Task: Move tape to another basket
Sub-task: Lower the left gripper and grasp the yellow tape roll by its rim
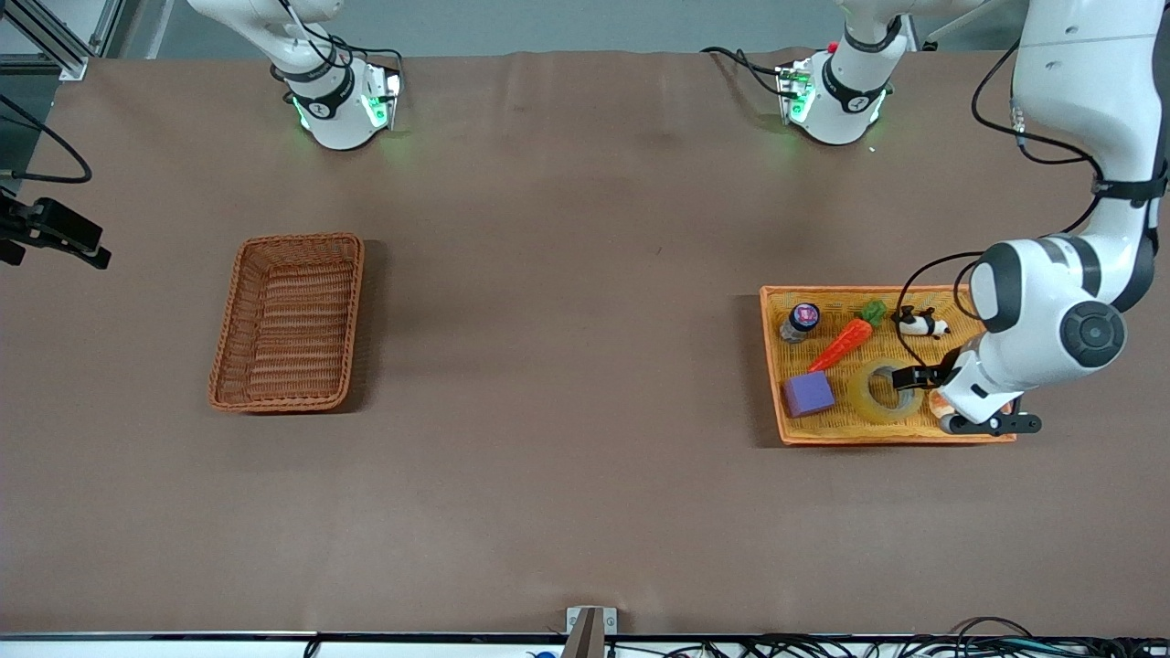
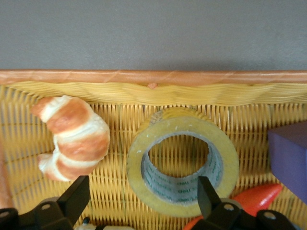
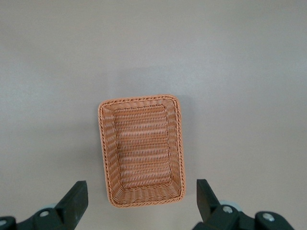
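The tape (image 1: 864, 395) lies flat in the shallow orange-yellow tray (image 1: 773, 366) at the left arm's end of the table, on the tray's side nearest the front camera. In the left wrist view the tape (image 2: 139, 177) shows its grey core. My left gripper (image 1: 921, 384) is open and empty just above it (image 2: 141, 201). One finger stands over the ring's wall and the other over the tray floor beside the croissant (image 2: 72, 136). The reddish-brown basket (image 1: 356, 302) stands empty toward the right arm's end. My right gripper (image 3: 141, 201) is open and empty high over the basket (image 3: 178, 143).
In the tray with the tape are a purple cube (image 1: 808, 394), a toy carrot (image 1: 843, 344), a small bottle (image 1: 801, 322) and a black-and-white toy animal (image 1: 921, 323). The cube (image 2: 290, 158) and carrot (image 2: 254, 196) lie close beside the tape. The tray's rim (image 2: 153, 76) runs just past the tape.
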`<state>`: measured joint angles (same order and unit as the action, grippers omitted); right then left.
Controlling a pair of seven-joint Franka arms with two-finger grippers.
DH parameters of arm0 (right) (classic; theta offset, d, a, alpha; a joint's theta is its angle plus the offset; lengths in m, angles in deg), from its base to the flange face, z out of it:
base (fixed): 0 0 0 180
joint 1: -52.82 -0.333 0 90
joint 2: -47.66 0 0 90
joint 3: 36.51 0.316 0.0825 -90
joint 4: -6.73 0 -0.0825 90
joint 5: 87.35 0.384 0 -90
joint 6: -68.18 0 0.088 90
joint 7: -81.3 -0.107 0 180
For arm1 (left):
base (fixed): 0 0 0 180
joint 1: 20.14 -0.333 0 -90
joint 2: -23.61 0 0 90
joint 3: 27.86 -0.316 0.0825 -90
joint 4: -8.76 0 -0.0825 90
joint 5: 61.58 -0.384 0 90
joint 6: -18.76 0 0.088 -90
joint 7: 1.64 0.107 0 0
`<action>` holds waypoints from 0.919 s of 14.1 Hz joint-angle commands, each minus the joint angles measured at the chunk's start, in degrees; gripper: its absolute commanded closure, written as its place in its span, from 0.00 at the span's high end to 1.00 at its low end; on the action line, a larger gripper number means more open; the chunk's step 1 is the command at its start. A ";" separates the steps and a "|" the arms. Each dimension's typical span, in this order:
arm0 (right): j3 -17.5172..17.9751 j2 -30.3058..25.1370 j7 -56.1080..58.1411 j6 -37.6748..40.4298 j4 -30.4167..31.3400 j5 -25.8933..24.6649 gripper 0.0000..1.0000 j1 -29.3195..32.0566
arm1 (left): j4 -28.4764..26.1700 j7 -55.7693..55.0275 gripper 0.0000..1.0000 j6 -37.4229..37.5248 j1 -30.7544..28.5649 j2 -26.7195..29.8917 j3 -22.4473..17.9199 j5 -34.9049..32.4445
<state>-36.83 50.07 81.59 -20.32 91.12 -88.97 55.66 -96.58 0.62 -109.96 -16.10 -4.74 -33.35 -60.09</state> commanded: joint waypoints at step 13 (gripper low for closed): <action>-0.03 -0.48 -0.72 0.43 0.00 0.31 1.00 0.33 | 1.11 -0.59 0.10 -0.22 0.01 -3.83 -0.49 0.00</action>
<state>-36.94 50.07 81.58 -20.31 91.12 -88.97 55.71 -95.84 0.57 -110.49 -16.08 -10.14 -33.57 -60.09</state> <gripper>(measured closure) 0.000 0.626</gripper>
